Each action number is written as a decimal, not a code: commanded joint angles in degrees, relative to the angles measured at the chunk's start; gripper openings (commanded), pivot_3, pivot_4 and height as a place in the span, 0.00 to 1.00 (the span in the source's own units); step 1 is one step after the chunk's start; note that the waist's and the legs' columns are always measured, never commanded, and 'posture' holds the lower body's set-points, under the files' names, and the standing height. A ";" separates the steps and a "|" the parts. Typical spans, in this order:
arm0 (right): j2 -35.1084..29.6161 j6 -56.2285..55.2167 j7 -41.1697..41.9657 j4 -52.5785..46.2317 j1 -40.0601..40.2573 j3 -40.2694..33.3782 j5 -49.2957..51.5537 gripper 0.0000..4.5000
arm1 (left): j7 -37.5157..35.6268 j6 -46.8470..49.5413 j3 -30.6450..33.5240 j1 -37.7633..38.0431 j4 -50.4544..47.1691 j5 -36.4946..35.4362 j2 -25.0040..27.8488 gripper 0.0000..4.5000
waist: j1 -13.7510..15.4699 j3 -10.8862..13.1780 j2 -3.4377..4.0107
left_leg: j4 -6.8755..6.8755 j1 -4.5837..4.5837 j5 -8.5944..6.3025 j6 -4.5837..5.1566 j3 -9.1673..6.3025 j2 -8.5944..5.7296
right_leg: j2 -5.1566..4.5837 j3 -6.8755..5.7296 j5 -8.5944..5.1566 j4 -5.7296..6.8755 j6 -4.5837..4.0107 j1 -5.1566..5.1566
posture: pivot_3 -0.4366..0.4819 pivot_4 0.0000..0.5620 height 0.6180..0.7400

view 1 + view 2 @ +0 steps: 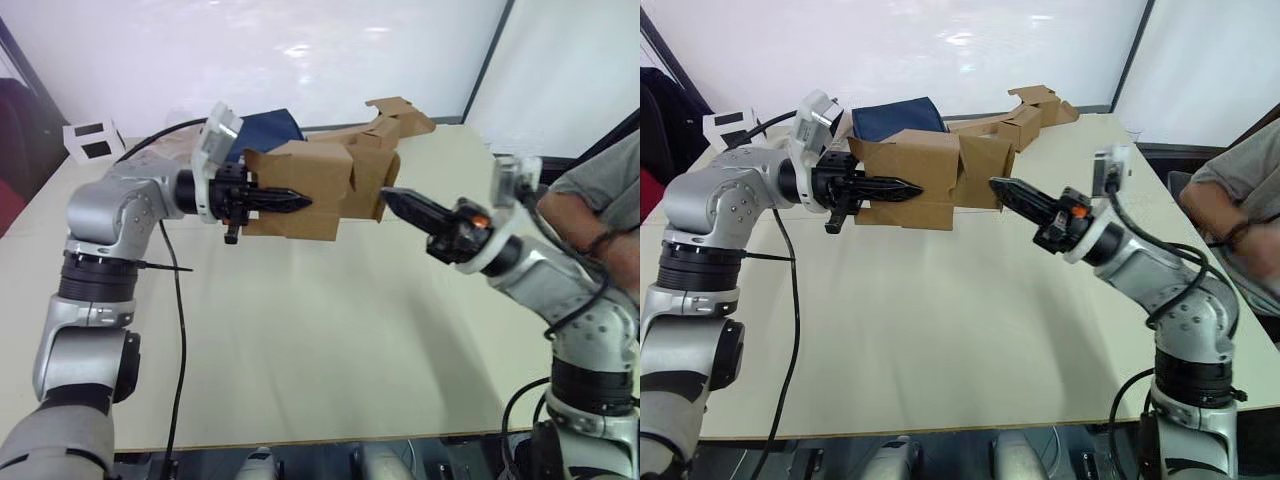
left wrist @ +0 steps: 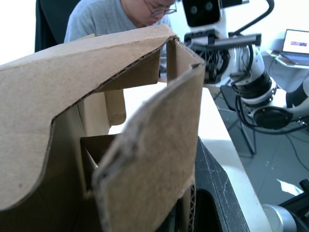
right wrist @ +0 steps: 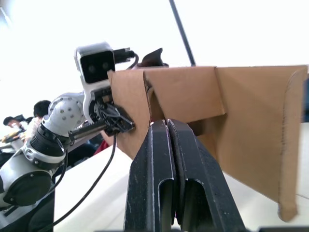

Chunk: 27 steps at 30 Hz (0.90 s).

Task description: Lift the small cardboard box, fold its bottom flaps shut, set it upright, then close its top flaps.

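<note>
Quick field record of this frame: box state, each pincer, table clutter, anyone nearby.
box: small cardboard box held above the table, flaps at its right end splayed open
left pincer: shut on a box wall
right pincer: fingers together, tip at the open flaps
clutter: cardboard pieces, dark blue item, white box
nearby: a person at the table's right edge

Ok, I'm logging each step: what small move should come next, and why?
Probably nudge the right claw forward to press an open flap inward. The left claw holds the small cardboard box above the table, and the right claw's shut tip sits at its open end.
</note>
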 commanded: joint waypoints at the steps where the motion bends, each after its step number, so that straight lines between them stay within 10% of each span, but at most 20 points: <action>1: -0.53 -5.21 -1.45 5.15 -1.58 -1.86 -5.89 0.01 | 0.09 -0.70 1.55 -1.21 -0.86 -0.92 0.27 0.00 | 0.08 0.00 0.00 | 0.00 0.00 0.00 0.00 0.00 0.00 | 0.00 0.00 0.00 0.00 0.00 0.00 | 0.48 0.27 1.00; 12: 4.62 -17.71 0.76 16.98 -6.59 7.97 -24.98 0.01 | 0.58 0.53 1.62 -1.01 -2.44 -1.76 0.35 0.00 | -0.03 0.00 0.01 | 0.00 0.00 0.01 -0.01 0.03 0.00 | 0.00 0.02 0.00 0.00 0.00 -0.02 | 0.48 0.27 1.00; 27: 8.47 -5.72 2.49 0.49 -0.71 6.51 -7.25 0.01 | 1.40 0.65 1.75 -0.65 -2.06 -2.00 1.14 0.00 | -0.01 0.00 0.01 | 0.02 0.01 0.01 -0.02 0.00 0.00 | -0.01 0.00 0.00 0.02 0.00 0.01 | 0.48 0.27 1.00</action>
